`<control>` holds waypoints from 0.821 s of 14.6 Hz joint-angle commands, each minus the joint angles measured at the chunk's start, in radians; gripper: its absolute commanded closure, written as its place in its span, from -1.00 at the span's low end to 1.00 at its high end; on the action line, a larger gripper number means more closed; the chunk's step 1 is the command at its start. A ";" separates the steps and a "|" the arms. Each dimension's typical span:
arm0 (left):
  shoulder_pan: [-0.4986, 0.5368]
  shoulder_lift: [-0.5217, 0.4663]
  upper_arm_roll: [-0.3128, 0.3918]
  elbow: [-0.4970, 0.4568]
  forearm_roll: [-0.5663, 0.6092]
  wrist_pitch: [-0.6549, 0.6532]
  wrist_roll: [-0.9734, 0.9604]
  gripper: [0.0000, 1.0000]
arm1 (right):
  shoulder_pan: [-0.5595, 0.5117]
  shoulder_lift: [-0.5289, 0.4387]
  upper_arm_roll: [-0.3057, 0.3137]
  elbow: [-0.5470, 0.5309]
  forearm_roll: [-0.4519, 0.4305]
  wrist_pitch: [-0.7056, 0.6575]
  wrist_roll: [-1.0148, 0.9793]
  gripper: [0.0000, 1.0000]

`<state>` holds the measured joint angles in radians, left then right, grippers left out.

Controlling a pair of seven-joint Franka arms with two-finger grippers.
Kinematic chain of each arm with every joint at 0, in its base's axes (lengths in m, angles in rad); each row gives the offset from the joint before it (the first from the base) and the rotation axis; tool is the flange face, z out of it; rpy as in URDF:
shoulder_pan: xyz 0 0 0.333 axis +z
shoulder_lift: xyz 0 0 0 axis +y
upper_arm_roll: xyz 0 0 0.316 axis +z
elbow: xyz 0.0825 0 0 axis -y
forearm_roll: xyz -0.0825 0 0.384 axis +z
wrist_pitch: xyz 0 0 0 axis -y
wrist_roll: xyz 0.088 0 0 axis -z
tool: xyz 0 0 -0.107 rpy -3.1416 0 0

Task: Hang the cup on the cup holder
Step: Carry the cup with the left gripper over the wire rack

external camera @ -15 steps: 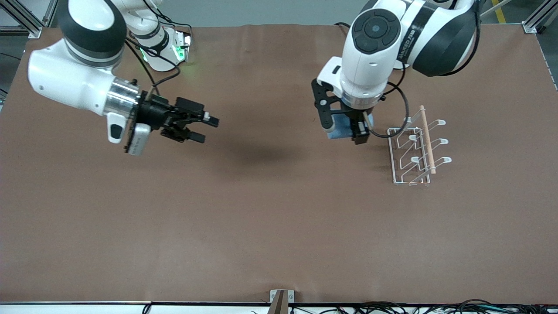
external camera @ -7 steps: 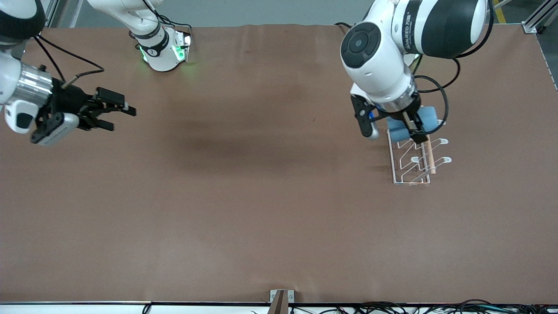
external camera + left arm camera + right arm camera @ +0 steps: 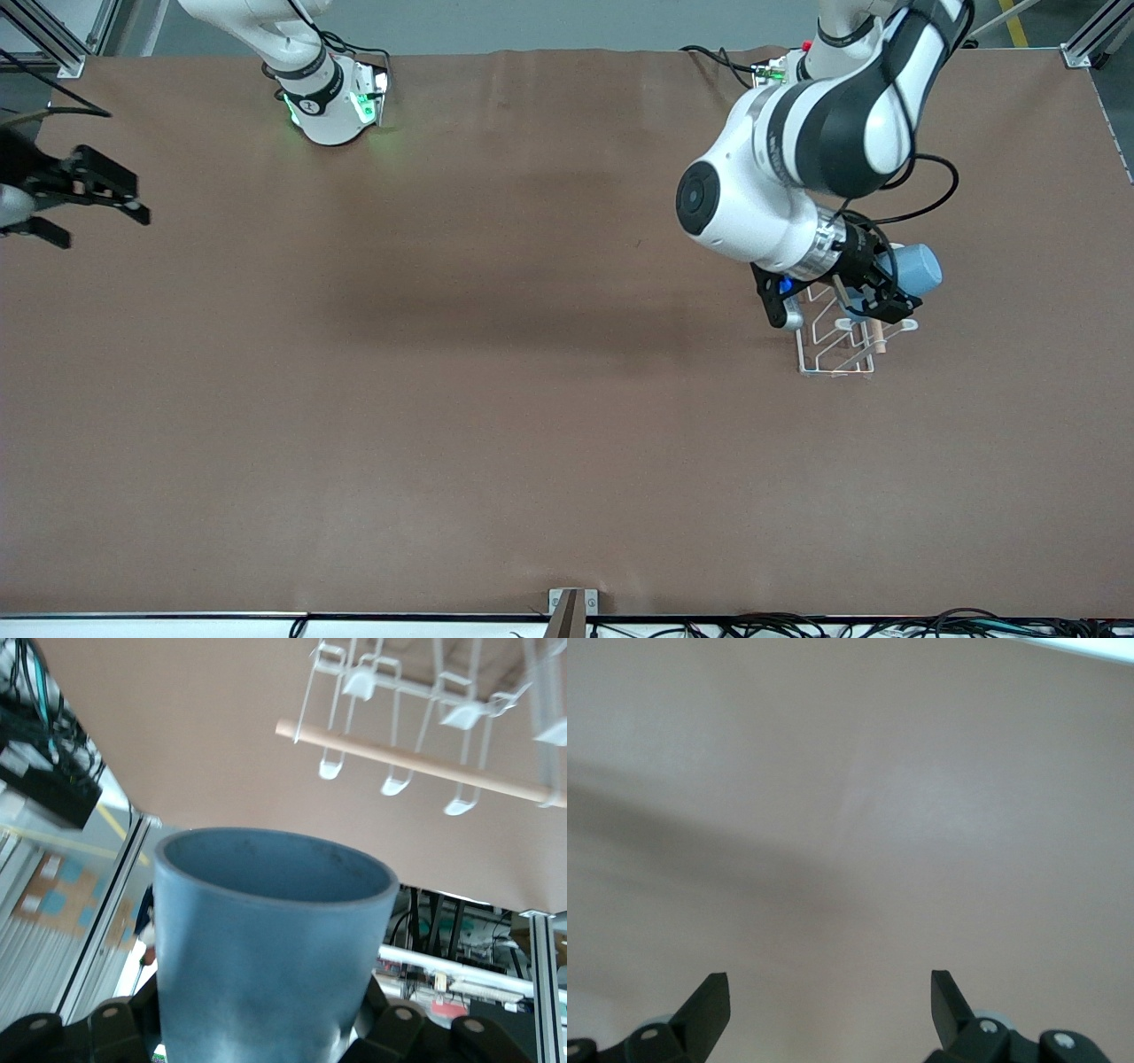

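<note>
Here the left pincer (image 3: 873, 292) is up in the air over the cup holder (image 3: 837, 341), clamped on the cup (image 3: 912, 268). The cup is light blue and lies tipped on its side in the grip, its body sticking out of the pincer toward the left arm's end of the desk (image 3: 496, 425). From the front view I cannot tell whether it touches any peg. In the left wrist view the cup (image 3: 270, 948) fills the foreground with its open mouth showing, a dark pincer finger on either side of its lower wall, and the cup holder (image 3: 425, 762) stands apart from the rim, its white pegs and wooden rod in plain sight.

The cup holder is a white wire rack with a rectangular base and rounded peg tips. It sits on the brown desk toward the left arm's end, partly hidden by the left arm's wrist in the front view.

The right pincer (image 3: 89, 199) waits at the right arm's end of the desk, above its edge, with its fingers spread wide and nothing between them. The right wrist view shows the two dark fingertips (image 3: 709, 1005) well apart over bare brown desk (image 3: 859, 815).
</note>
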<state>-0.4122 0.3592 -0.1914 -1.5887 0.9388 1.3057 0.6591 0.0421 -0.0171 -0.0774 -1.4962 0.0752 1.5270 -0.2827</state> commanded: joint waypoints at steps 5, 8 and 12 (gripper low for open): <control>0.007 0.072 -0.003 -0.099 0.093 -0.011 -0.039 -0.35 | -0.076 0.035 0.082 0.074 -0.079 -0.039 0.008 -1.00; 0.000 0.130 -0.003 -0.111 0.103 -0.013 -0.039 -0.35 | -0.082 0.022 0.111 0.060 -0.110 -0.065 0.168 -1.00; 0.003 0.185 -0.003 -0.115 0.152 -0.014 -0.039 -0.35 | -0.079 -0.047 0.105 -0.021 -0.107 -0.059 0.289 -1.00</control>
<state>-0.4105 0.5284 -0.1920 -1.7036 1.0596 1.3056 0.6194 -0.0126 -0.0052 0.0129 -1.4511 -0.0195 1.4629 -0.0308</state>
